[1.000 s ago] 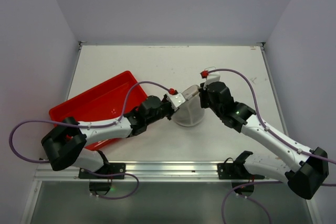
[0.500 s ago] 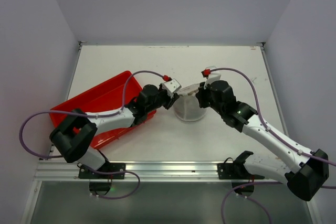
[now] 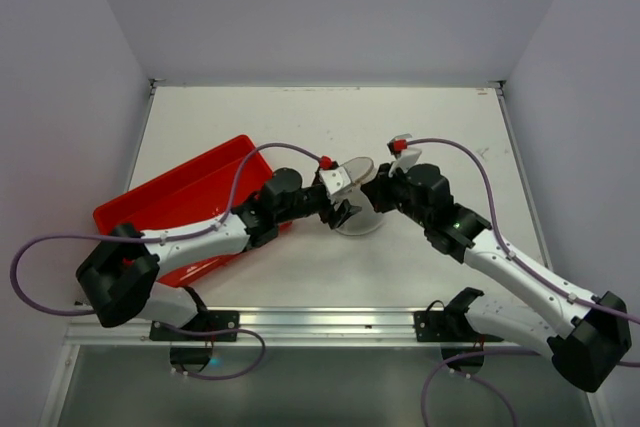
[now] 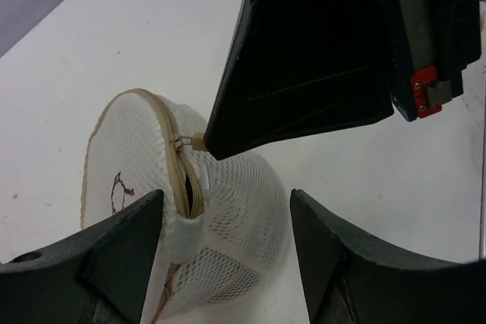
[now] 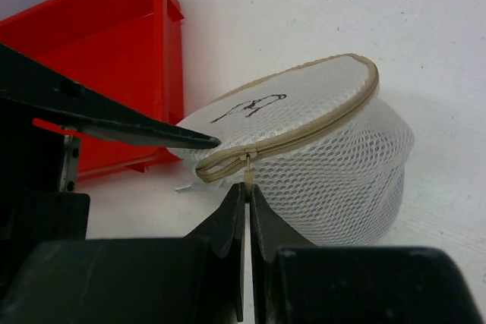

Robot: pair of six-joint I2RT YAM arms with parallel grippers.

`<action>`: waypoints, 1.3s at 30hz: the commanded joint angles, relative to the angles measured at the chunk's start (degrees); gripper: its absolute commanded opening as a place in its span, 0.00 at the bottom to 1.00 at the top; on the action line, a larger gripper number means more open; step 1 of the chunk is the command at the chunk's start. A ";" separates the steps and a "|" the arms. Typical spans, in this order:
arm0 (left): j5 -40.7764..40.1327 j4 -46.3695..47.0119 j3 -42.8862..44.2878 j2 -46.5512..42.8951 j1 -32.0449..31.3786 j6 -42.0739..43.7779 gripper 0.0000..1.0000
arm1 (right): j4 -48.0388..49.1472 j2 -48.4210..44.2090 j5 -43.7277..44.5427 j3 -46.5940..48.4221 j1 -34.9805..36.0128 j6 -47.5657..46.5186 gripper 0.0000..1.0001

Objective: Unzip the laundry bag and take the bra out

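Note:
The laundry bag (image 3: 360, 209), a white mesh drum with a tan zipper rim, stands mid-table with its lid (image 5: 292, 104) tilted up. My right gripper (image 5: 247, 187) is shut on the zipper pull (image 5: 248, 174) at the rim, where the zipper gapes a little. My left gripper (image 4: 225, 204) is open and straddles the bag's lower side (image 4: 228, 218); its right finger (image 4: 334, 256) stands apart from the mesh. In the top view the left gripper (image 3: 340, 211) and right gripper (image 3: 374, 193) meet at the bag from either side. The bra is hidden.
A red plastic tray (image 3: 180, 202) lies left of the bag, under my left arm, and shows in the right wrist view as a red tray (image 5: 114, 43) just behind the left finger (image 5: 129, 128). White tabletop extends beyond and right of the bag.
My left gripper has opened, pulled back from the rim, then come forward around the bag's side. The right gripper has kept the pull and shifted slightly left; the lid now tilts up.

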 commanded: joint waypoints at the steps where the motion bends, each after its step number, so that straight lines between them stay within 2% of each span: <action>1: 1.93 -5.49 4.38 3.71 -1.13 3.18 0.70 | 4.94 -1.31 -2.47 -0.71 0.06 1.55 0.00; 6: -1.58 -5.15 6.67 6.18 -1.39 3.79 0.67 | 4.68 -2.11 -2.91 -0.97 0.06 1.56 0.00; 9: -1.67 -4.36 7.20 6.62 -1.39 3.80 0.61 | 4.77 -2.98 -3.35 -1.24 0.06 1.64 0.00; 12: -1.23 -4.09 7.29 6.97 -1.39 3.79 0.39 | 4.59 -3.60 -3.18 -1.32 0.06 1.82 0.00; 13: -1.49 -3.75 7.11 6.97 -1.39 3.79 0.27 | 4.59 -3.86 -3.00 -1.32 0.06 1.82 0.00; 16: -2.20 -2.78 5.88 6.01 -1.39 4.06 0.12 | 4.07 -3.86 -2.30 -1.24 0.06 1.91 0.00; 20: -2.72 -2.77 4.04 3.82 -1.39 4.67 0.00 | 2.75 -2.99 -2.12 -0.54 -0.02 2.52 0.00; 26: -3.60 -2.77 2.28 0.65 -1.39 5.29 0.00 | -1.73 -3.42 3.23 1.66 -0.02 1.03 0.00; 35: -2.11 -2.25 -0.71 -3.48 -1.39 5.20 0.00 | -2.44 -1.67 10.00 1.31 -1.87 -0.37 0.00; 39: -2.37 -3.30 -0.71 -4.62 -1.39 5.55 0.00 | -2.53 -0.09 10.54 1.84 -5.37 -0.29 0.00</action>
